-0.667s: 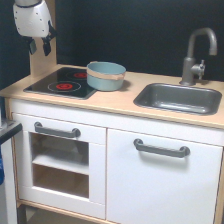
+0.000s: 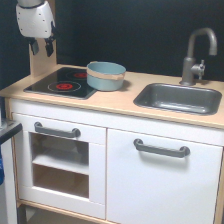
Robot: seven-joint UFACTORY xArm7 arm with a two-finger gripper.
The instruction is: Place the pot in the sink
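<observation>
The light blue-grey pot with a tan band stands upright on the right edge of the black stovetop, partly over the wooden counter. The dark grey sink is set into the counter at the exterior view's right, apart from the pot. My gripper hangs from the white arm at the upper left, above the stovetop's back left corner and well left of the pot. Its two dark fingers point down with a small gap between them, and it holds nothing.
A grey tap rises behind the sink. A wooden side panel stands just behind the gripper. White cabinet doors with grey handles are below the counter.
The arm and gripper have moved slightly to the right and down. The pot has not moved.
</observation>
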